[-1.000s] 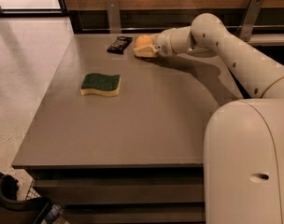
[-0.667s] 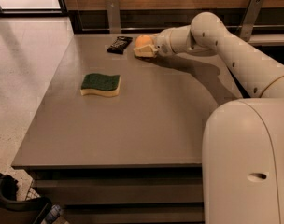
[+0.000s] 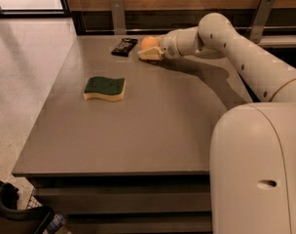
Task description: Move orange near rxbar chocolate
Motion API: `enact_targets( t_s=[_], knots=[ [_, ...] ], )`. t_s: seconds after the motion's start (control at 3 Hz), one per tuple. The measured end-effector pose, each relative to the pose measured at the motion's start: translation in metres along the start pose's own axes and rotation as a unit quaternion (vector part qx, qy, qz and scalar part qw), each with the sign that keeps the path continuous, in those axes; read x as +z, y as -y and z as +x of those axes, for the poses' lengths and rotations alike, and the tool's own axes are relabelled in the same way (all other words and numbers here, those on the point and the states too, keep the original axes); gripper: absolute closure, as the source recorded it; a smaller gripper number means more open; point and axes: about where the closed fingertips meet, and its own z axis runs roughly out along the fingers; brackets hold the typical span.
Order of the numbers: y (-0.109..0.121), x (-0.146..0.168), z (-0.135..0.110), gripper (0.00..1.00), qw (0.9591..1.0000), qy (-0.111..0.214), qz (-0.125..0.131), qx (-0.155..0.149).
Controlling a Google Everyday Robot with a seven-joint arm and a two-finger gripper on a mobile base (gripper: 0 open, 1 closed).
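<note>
From where I stand there is just the one view, looking across the grey table (image 3: 138,130) from behind the robot's big white base (image 3: 257,169). The arm (image 3: 245,57) rises from the base on the right, bends at a rounded elbow near the back wall, and then reaches leftward, low and almost level over the far part of the tabletop. Its shadow falls on the surface beneath it. At the end of the arm, the gripper (image 3: 148,50) sits close to the table's far edge, pointing left. It is opening around the orange (image 3: 149,42). One pale finger (image 3: 149,56) runs along the near underside of the fruit, and the other is hidden behind it. The orange lies down at table level, though I cannot tell whether it actually touches the surface. It is round, so it has no long axis, and I cannot see a stem dimple from here. Just to its left lies the rxbar chocolate (image 3: 124,46), flat on the table in its dark wrapper. The bar's long axis runs diagonally from near-left to far-right, and its far end points toward the orange, close to it but apart. A green-topped yellow sponge (image 3: 104,88) lies well apart from both, nearer the front left.
</note>
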Motion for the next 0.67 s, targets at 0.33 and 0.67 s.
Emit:
enact_targets(
  t_s=[0.33, 0.67],
  knots=[
    [-0.0007, 0.0011, 0.0001, 0.00, 1.0000, 0.000, -0.001, 0.000],
    [-0.0007, 0.0011, 0.0001, 0.00, 1.0000, 0.000, -0.001, 0.000]
  ],
)
